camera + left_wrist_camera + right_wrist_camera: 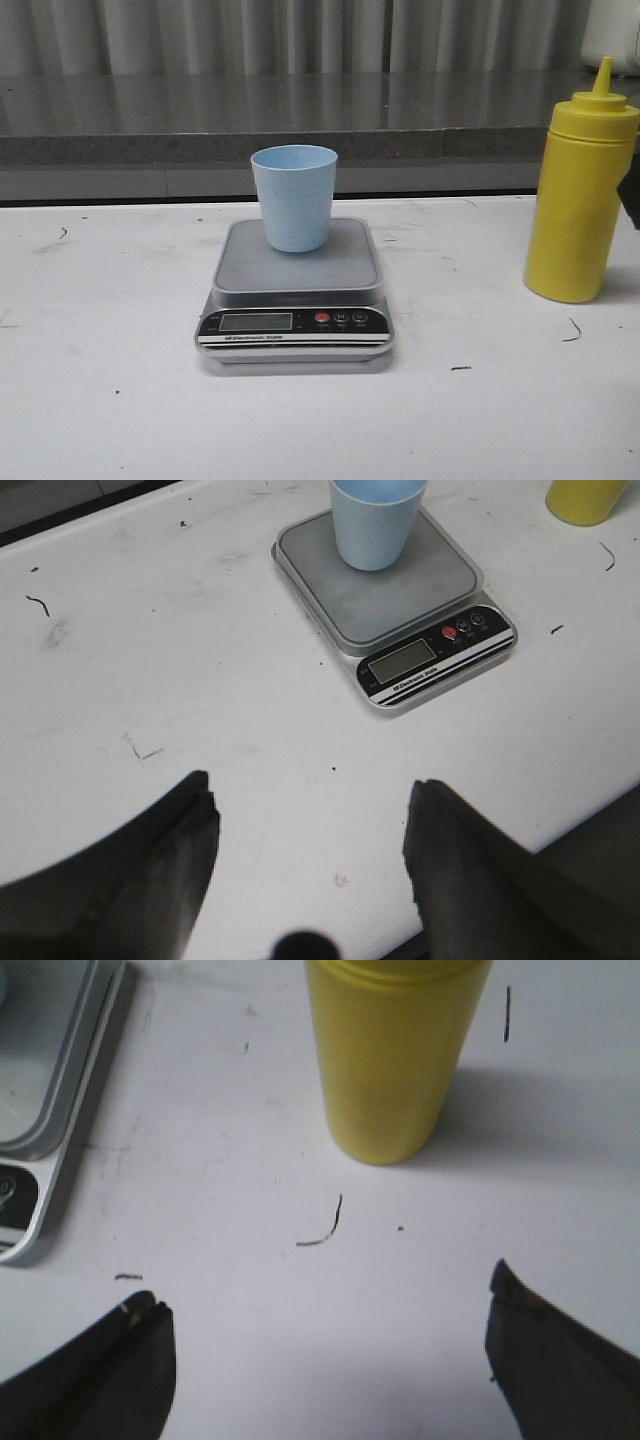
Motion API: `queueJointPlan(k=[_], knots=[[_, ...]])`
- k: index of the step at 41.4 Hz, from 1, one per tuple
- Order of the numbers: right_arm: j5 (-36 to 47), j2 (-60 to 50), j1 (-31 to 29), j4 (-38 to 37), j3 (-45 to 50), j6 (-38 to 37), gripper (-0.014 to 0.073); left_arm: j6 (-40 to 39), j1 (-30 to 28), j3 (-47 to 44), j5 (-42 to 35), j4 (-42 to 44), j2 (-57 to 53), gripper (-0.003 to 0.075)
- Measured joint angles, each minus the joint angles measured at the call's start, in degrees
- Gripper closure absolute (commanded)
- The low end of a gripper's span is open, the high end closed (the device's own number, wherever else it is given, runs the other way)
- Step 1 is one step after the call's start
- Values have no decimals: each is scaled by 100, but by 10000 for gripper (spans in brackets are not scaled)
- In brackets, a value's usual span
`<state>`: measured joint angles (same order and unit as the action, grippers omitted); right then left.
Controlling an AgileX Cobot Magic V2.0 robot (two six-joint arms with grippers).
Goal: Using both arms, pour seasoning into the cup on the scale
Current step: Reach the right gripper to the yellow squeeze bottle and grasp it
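We are looking across a scuffed white surface (120,400) filling the lower frame; a grey ledge (200,120) and pale corrugated wall (300,35) are spanning the top.

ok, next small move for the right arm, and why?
Probably ease the right gripper forward toward the bottle. Its jaws are open and empty, the bottle stands upright on the table ahead of them, untouched, and the cup already sits on the scale.
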<state>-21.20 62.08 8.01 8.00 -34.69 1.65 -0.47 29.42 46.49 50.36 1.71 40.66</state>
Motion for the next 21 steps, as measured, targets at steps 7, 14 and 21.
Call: queueJointPlan(k=[7, 14, 21], knots=[[1309, 0, 0, 0, 600, 0, -51, 0, 0, 0, 0, 0, 0, 311], [2414, 0, 0, 0, 1114, 0, -51, 0, 0, 0, 0, 0, 0, 311], [3246, 0, 22, 2, 1443, 0, -51, 0, 0, 0, 0, 0, 0, 311]])
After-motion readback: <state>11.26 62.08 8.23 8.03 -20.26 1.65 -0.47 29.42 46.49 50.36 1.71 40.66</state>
